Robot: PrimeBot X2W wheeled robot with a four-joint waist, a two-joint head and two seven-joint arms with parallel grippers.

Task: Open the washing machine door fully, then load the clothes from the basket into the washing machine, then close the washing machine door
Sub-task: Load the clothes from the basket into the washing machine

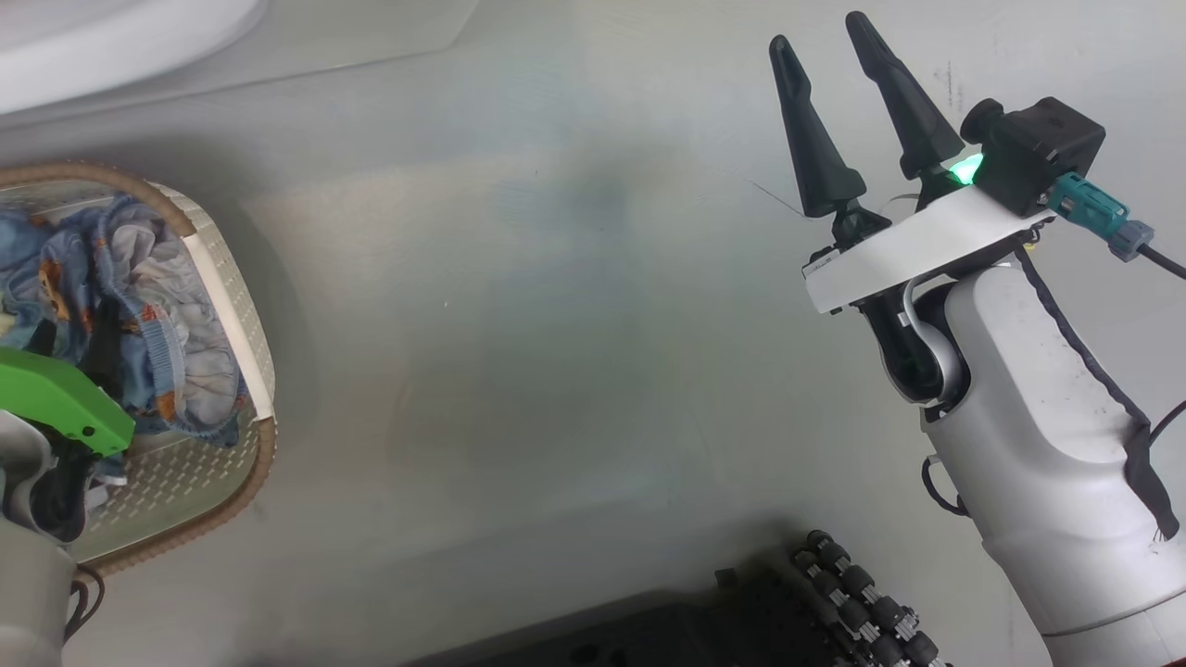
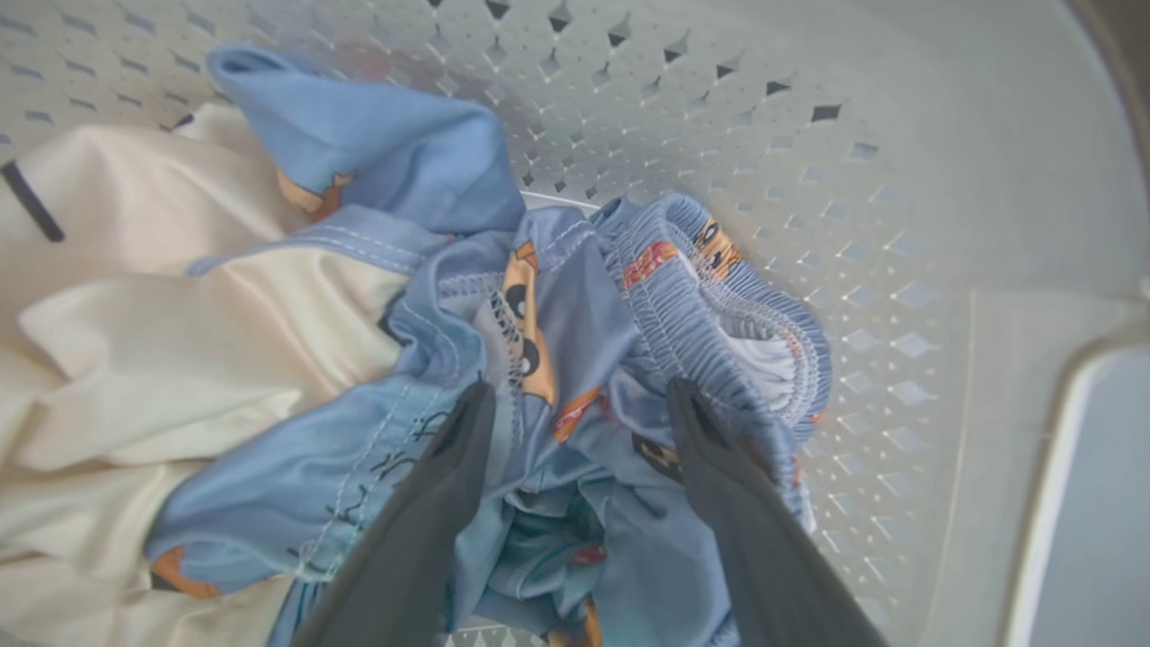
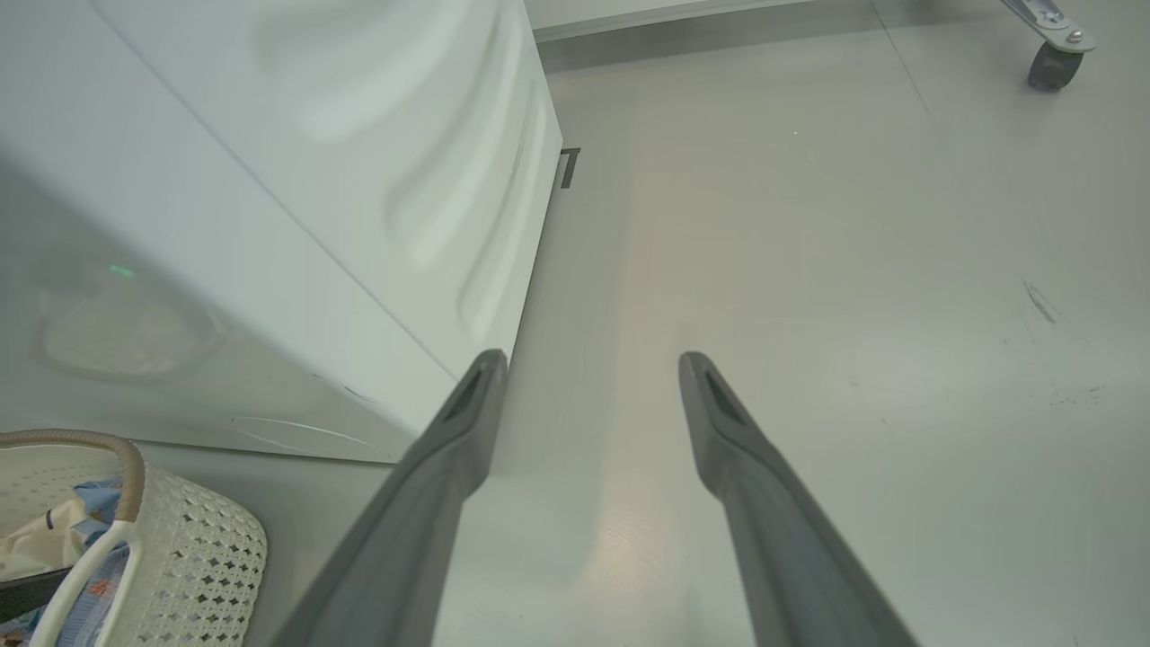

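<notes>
Clothes (image 2: 575, 296) seemingly between left jaws; caster (image 3: 1048, 65) apart.

The clothes (image 2: 557, 359) lie in the basket (image 1: 243, 335), on the floor (image 1: 556, 324) near the washing machine (image 3: 269, 180).

Bright, even overhead light, no hard shadows. Head view: floor (image 1: 556, 324) has a soft sheen, and the basket (image 1: 232, 306) throws a diffuse shadow past its right rim. Washing machine (image 3: 269, 198) panel is glossy with smeared reflections. Left gripper (image 2: 579, 386) is soft-focus near the lens, clothes (image 2: 575, 296) sharp. Wrist views bow at the edges.
</notes>
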